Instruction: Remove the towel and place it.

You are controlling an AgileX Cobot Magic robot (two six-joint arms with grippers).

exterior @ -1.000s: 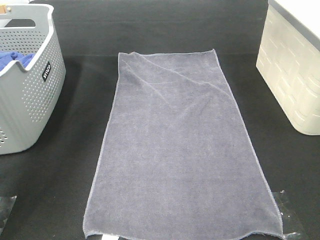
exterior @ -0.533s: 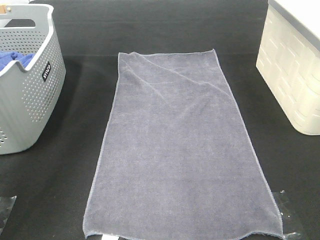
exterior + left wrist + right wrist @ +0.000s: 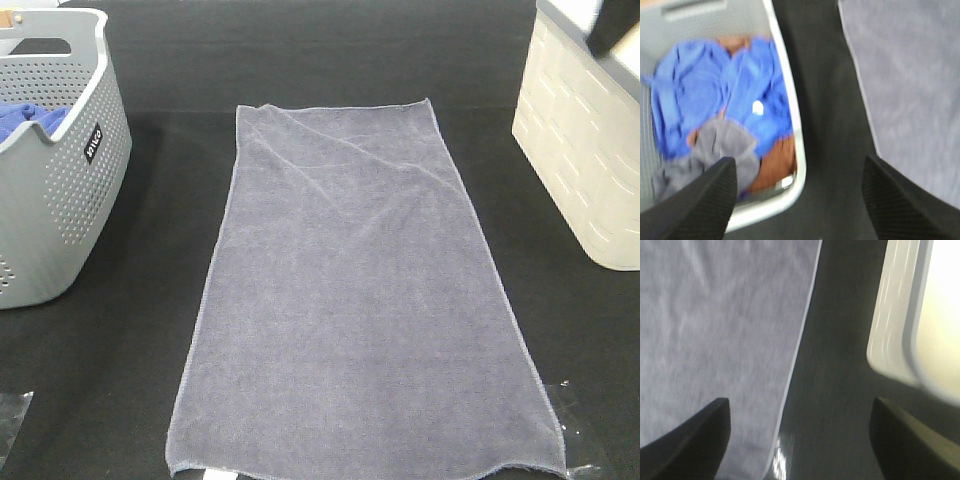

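Observation:
The slate-grey towel [image 3: 360, 300] lies spread flat on the black table, long side running from front to back, with a slight crease near its far end. It also shows in the left wrist view [image 3: 910, 85] and the right wrist view [image 3: 715, 330]. My left gripper [image 3: 797, 162] is open and empty, held above the near rim of the grey basket [image 3: 790, 125], left of the towel. My right gripper [image 3: 801, 402] is open and empty above the table strip between the towel's right hem and the white basket [image 3: 900, 315]. Neither touches the towel.
The perforated grey basket [image 3: 60, 200] at the left holds a bright blue cloth [image 3: 705, 90], a crumpled grey cloth [image 3: 720, 145] and something brown. A white basket [image 3: 580, 140] stands at the right. A dark part of the right arm [image 3: 612, 30] shows above it.
A dark part of the right arm has come into the exterior view above the white basket. The towel and both baskets have not moved.

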